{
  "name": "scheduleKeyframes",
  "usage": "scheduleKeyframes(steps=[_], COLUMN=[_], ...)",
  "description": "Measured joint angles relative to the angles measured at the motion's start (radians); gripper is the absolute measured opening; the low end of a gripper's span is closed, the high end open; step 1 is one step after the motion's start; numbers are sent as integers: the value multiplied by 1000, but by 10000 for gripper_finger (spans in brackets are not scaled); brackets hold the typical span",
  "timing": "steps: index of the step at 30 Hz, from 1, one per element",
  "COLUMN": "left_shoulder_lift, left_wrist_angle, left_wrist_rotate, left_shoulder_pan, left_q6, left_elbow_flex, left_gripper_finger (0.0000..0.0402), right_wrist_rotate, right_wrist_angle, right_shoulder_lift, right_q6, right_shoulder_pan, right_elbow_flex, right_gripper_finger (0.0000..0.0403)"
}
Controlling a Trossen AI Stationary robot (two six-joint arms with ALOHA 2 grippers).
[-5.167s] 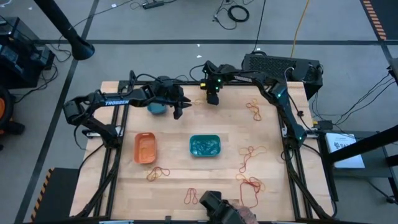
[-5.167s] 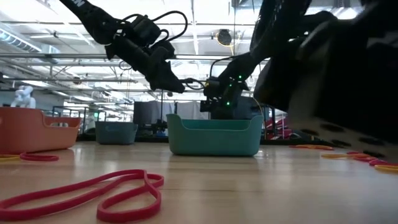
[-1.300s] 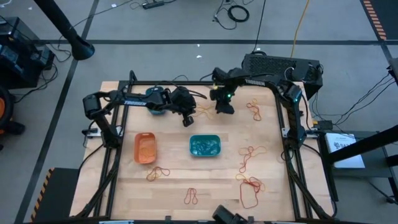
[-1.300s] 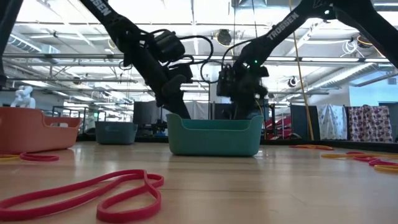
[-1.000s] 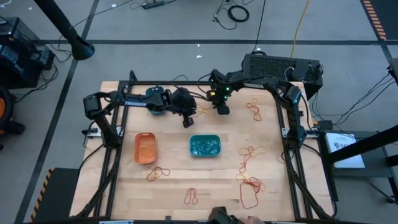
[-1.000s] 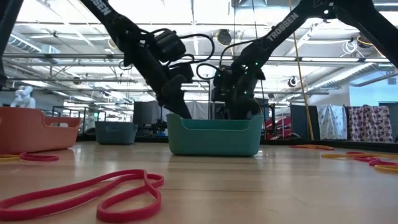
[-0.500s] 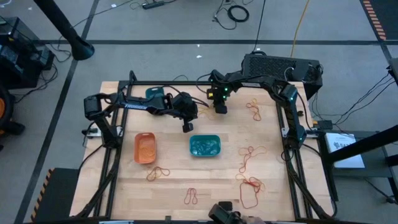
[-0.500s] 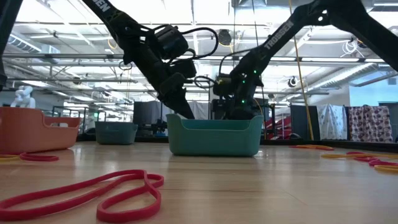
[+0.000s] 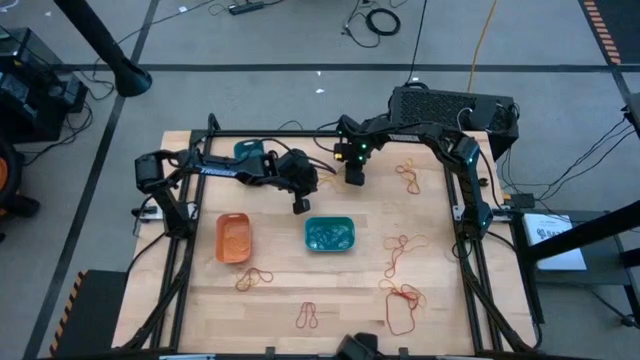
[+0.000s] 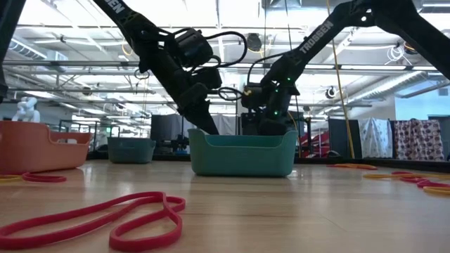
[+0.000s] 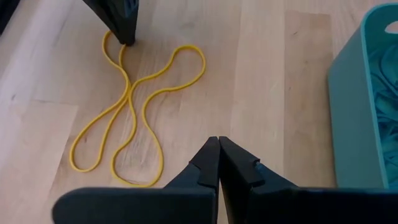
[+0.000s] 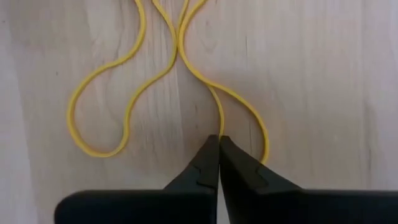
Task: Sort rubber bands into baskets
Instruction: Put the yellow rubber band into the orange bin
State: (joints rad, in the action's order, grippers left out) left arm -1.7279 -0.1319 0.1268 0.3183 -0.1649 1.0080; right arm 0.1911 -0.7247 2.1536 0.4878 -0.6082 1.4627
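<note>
While the right gripper pinches the yellow band against the table, apparently catching it, the left gripper hovers clenched and empty beside the teal basket. Next it needs lifting and carrying to the orange basket.

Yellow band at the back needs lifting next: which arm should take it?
Right, probably. The right gripper is shut with its tips on the yellow rubber band. The left gripper, also shut, is off the band, over bare wood beside the teal basket.

L pincer & R pincer closed.
</note>
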Motion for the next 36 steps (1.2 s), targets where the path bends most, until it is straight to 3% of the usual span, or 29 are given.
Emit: scheduleKeyframes(steps=[6, 14, 16, 25, 31, 36], left_shoulder_lift=[0, -21, -33, -45, -45, -45], left_wrist_angle=[0, 57, 99, 154, 162, 162], left_wrist_rotate=[0, 4, 4, 2, 0, -58], left_shoulder_pan=[-4, -5, -7, -23, -56, -71], left_q6=[-30, -104, -107, -192, -245, -241], left_elbow_flex=[0, -2, 0, 0, 0, 0], left_gripper_finger=[8, 9, 9, 20, 88, 152], right_wrist_rotate=[91, 633, 704, 722, 716, 690], right_wrist_angle=[33, -9, -15, -8, -3, -2], right_shoulder_lift=[-36, -134, -137, -149, -150, -151], right_q6=[25, 111, 130, 137, 137, 135], right_shoulder_pan=[1, 0, 5, 53, 72, 75], right_elbow_flex=[-7, -8, -9, -8, -8, -7], right_gripper_finger=[1, 0, 0, 0, 0, 0])
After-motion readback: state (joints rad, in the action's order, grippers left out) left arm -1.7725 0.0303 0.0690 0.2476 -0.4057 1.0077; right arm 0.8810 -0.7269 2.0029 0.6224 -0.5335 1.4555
